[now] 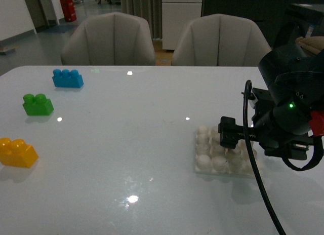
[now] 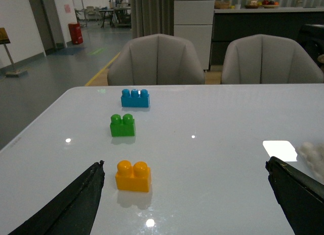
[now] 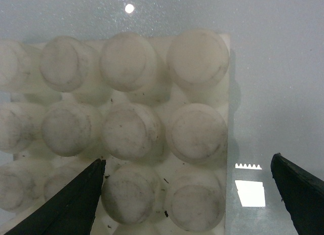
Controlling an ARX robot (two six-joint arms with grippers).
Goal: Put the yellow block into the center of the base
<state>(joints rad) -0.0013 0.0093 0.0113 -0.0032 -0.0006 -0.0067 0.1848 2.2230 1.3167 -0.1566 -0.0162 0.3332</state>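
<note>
We count one yellow block [image 1: 17,153], one green brick [image 1: 37,105], one blue brick [image 1: 67,78] and one base [image 1: 205,150]; left gripper [image 2: 185,166] and right gripper [image 3: 187,164] gape wide, empty.

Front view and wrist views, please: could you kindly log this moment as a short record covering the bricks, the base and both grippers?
yellow block: on the table, far left, apart from the base, not gripped
green brick: behind the yellow block
blue brick: furthest back of the three
base: flat on the table at right, no brick on it
left gripper: open, empty, facing the yellow block
right gripper: open, empty, over the base
status: block not yet picked up
</note>
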